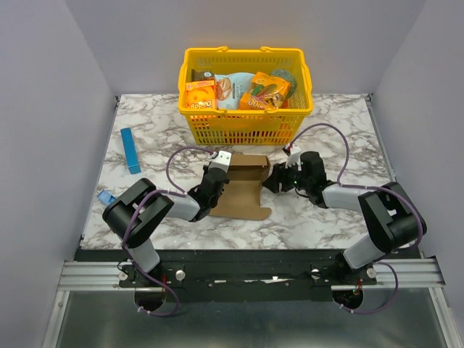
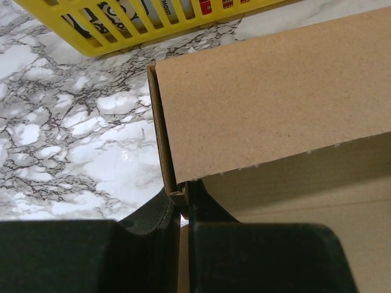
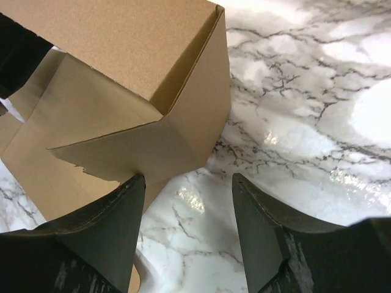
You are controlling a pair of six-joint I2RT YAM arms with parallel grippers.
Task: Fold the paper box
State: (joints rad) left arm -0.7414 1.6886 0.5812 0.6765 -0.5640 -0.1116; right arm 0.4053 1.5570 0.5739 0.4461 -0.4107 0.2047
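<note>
The left gripper [image 2: 183, 204] is clamped nearly shut on the left wall of the paper box [image 1: 245, 190]. The right gripper [image 3: 188, 204] stands partly open, holding nothing, just beside the box's right flap. The box sits between them on the marble table [image 1: 341, 134], near the yellow basket [image 1: 246, 125].

Level: bright and even in all three views.
Source: overhead, diffuse.
Glare: white patches lay on the glossy desk [image 3: 366, 104], strongest in the right wrist view.
Shadows: soft and short; the inside of the paper box [image 3: 91, 110] was dimmer than its top.
Focus: cardboard grain was sharp; the black lower foreground showed little detail.
Distortion: walls splayed outward in the top view.
</note>
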